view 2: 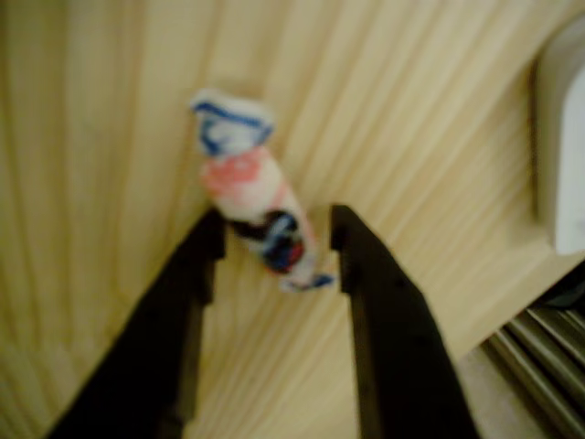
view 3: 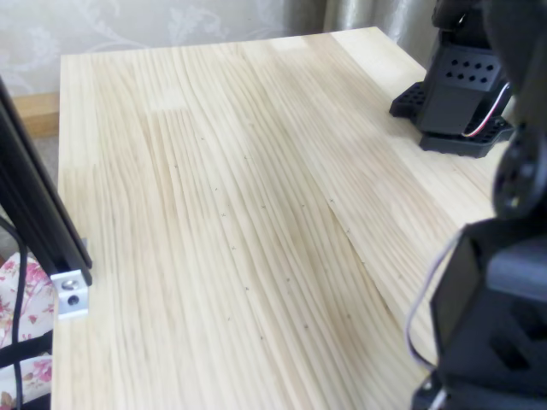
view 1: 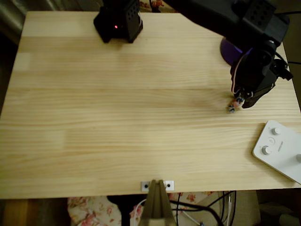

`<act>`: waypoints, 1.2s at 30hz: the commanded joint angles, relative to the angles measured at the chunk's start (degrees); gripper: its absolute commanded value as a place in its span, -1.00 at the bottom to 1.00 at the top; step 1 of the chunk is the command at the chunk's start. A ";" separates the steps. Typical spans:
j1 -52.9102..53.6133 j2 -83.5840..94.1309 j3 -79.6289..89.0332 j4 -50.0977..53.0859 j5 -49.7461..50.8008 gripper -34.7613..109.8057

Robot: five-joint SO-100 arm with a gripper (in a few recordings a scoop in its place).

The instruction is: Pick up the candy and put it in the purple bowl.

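The candy [view 2: 251,197], a small wrapped sweet in pink, white and dark blue, lies on the wooden table [view 2: 110,119]. My gripper [view 2: 277,229] stands open over it, with the sweet's lower end between the two black fingers [view 2: 361,302] and a little room on each side. From overhead the candy [view 1: 231,107] sits at the table's right, just below-left of the gripper [view 1: 240,100]. The purple bowl [view 1: 228,52] stands further back on the right, mostly covered by my arm.
A white device with knobs [view 1: 280,148] lies at the table's lower right corner, close to the candy, and its edge [view 2: 562,137] shows in the wrist view. The arm's black base [view 1: 117,21] stands at the back edge. Bare wood spreads across the left and middle.
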 commanded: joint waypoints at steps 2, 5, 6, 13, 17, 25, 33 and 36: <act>-1.58 1.93 -5.36 0.26 0.97 -0.32; -1.76 1.41 -5.45 -0.09 1.49 -0.33; -1.76 1.14 -5.45 -0.09 1.58 -0.34; -1.67 0.62 -5.45 -0.70 3.34 -0.42; -1.41 0.53 -5.45 -0.88 4.31 -0.47; -0.09 2.02 -5.45 -0.18 6.77 -0.53; 1.93 11.51 -3.87 3.87 12.66 -0.52; 2.20 17.93 -0.44 5.80 16.61 -0.52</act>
